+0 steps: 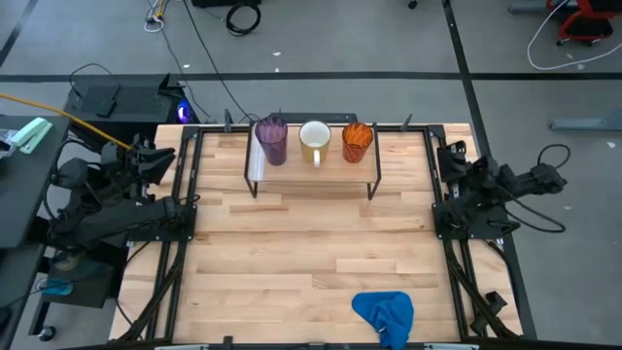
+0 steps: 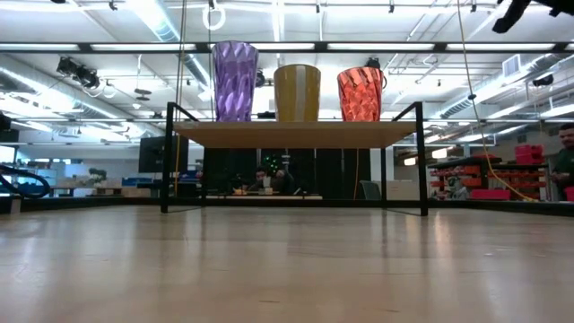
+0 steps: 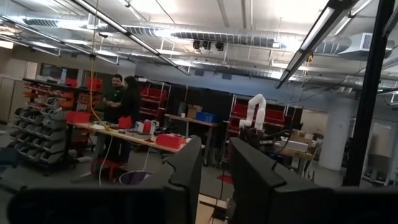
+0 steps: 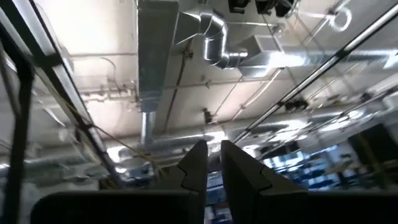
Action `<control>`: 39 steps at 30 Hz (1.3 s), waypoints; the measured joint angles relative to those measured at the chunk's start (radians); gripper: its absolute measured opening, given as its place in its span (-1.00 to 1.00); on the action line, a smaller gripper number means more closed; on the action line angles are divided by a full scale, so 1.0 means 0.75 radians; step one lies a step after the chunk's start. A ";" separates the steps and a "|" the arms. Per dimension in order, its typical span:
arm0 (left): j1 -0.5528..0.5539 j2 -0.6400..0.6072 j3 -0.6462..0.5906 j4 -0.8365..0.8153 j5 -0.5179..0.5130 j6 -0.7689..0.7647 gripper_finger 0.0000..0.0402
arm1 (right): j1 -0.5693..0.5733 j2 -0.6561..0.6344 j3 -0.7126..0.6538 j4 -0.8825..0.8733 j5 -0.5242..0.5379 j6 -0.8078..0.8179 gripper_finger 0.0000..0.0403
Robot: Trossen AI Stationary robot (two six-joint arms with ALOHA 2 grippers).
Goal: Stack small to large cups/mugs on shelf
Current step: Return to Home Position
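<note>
Three cups stand upright in a row on the shelf [image 1: 313,173], a light-wood board on thin black legs at the table's far edge. The purple tumbler [image 1: 271,142] [image 2: 234,81] is on the left, the yellow handled mug [image 1: 314,142] [image 2: 297,91] in the middle, and the orange cup [image 1: 357,142] [image 2: 360,93] on the right. My left gripper [image 3: 215,180] is folded back at the table's left edge [image 1: 155,157], with a small gap between its fingers. My right gripper [image 4: 214,167] is moving at the right edge [image 1: 455,156], tipped toward the ceiling, with a narrow gap. Both are far from the cups.
A crumpled blue cloth [image 1: 385,313] lies near the table's near edge, right of centre. Bare wooden tabletop [image 1: 311,243] spreads between the shelf and the cloth. People stand at workbenches in the room beyond [image 3: 121,99].
</note>
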 joint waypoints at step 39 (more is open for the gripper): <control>-0.001 -0.001 -0.227 0.293 0.031 0.049 -0.58 | -0.202 -0.129 0.426 -1.003 -0.182 0.539 -0.74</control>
